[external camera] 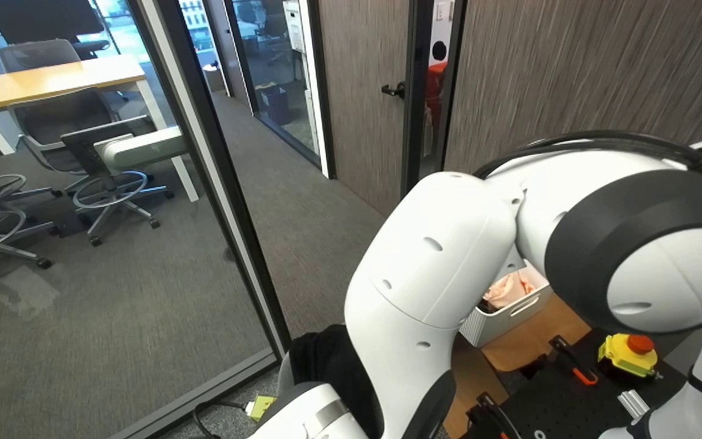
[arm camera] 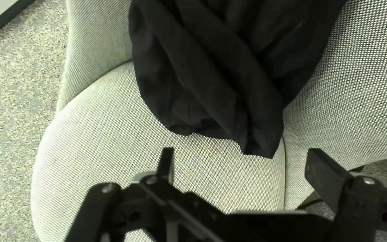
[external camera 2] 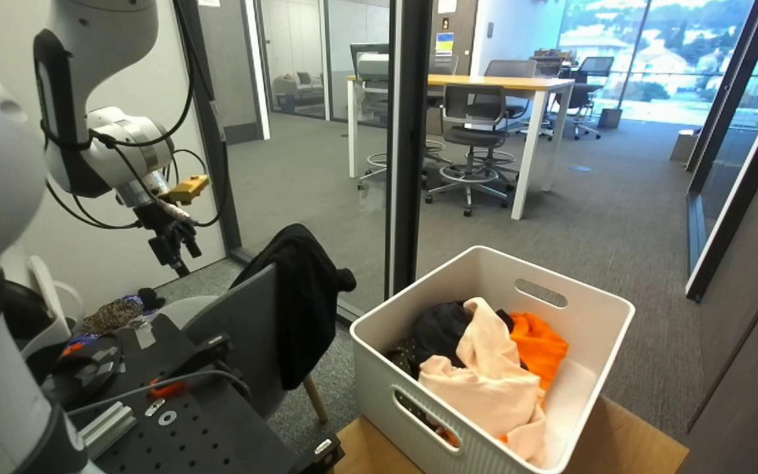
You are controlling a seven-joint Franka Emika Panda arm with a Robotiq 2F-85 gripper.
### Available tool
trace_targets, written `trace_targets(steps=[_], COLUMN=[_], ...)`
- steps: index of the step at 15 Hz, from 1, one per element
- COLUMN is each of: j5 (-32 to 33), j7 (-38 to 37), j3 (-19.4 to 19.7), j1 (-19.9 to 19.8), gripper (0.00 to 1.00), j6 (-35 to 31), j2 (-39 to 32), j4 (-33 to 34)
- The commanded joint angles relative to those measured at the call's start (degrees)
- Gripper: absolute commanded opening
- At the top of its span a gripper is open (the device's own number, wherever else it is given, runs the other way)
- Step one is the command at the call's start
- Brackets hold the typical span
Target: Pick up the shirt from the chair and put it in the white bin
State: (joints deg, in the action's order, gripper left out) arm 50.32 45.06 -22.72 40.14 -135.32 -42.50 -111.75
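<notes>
The shirt is a black cloth draped over the backrest of a grey chair. In the wrist view the shirt hangs down the chair's front side, its lower end over the pale seat. It also shows partly behind the arm in an exterior view. My gripper is above the seat side of the chair, apart from the shirt. In the wrist view the gripper is open with nothing between its fingers. The white bin holds peach, orange and black clothes; the arm partly hides the bin.
The bin stands on a wooden surface. The black robot table carries tools, and a yellow box with a red button lies there. A glass wall's dark post rises behind the chair and bin.
</notes>
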Motion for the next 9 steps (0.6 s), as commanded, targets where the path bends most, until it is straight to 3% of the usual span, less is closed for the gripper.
trace_targets(steps=[1, 9], j5=[3.7, 3.1], j7=[-1.5, -3.3], j3=[2.4, 3.7], j1=[3.6, 5.7], gripper=[1.00, 1.00], j6=[2.8, 10.9], j2=[-3.4, -7.2], j4=[5.2, 9.9])
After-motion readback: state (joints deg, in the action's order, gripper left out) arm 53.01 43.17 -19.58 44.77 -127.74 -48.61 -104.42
